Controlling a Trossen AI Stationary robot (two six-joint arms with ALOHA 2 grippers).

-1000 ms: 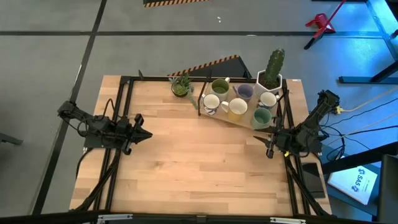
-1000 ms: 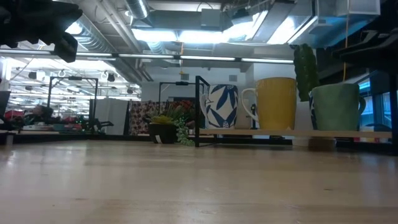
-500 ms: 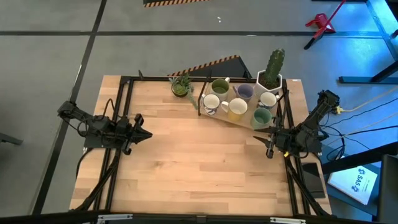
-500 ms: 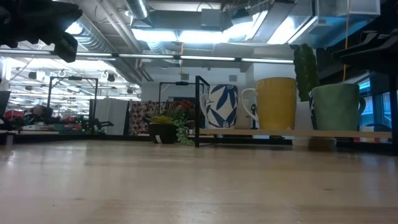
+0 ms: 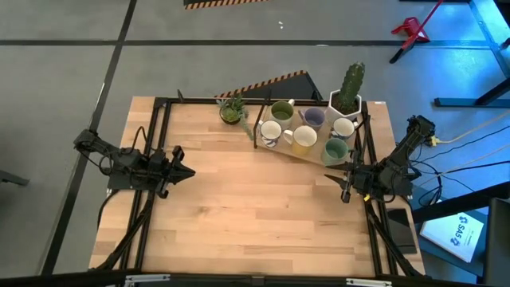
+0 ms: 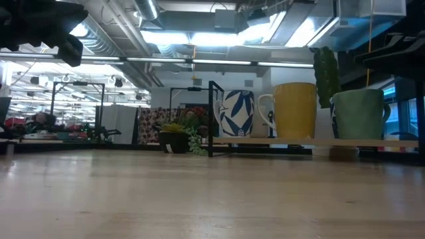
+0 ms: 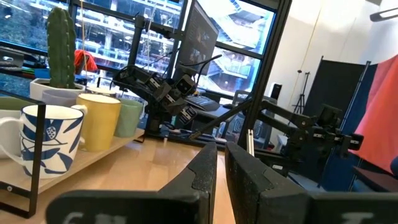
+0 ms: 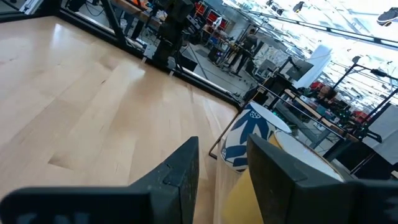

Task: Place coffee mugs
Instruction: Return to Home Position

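Six mugs stand upright on a raised wooden shelf (image 5: pixel 315 154) at the table's far right: olive green (image 5: pixel 281 111), lavender-blue (image 5: pixel 314 118), white with a blue pattern, white with blue leaves (image 5: pixel 271 132), cream-yellow (image 5: pixel 304 139) and teal (image 5: pixel 335 150). The low view shows the blue-leaf mug (image 6: pixel 237 113), the yellow mug (image 6: pixel 295 109) and the teal mug (image 6: pixel 358 114). My left gripper (image 5: pixel 185 172) hovers shut near the table's left side, pointing right. My right gripper (image 5: pixel 343 185) hovers open just near of the shelf, close to the teal mug. In its wrist view the fingers (image 8: pixel 222 180) point past the blue-leaf mug (image 8: pixel 249 140).
A white angular pot with a cactus (image 5: pixel 347 94) stands behind the shelf, and a small leafy plant (image 5: pixel 232 110) sits at the far edge. Black frame bars (image 5: pixel 155 143) run along the table's sides. Bare wood (image 5: pixel 255 207) fills the middle and near part.
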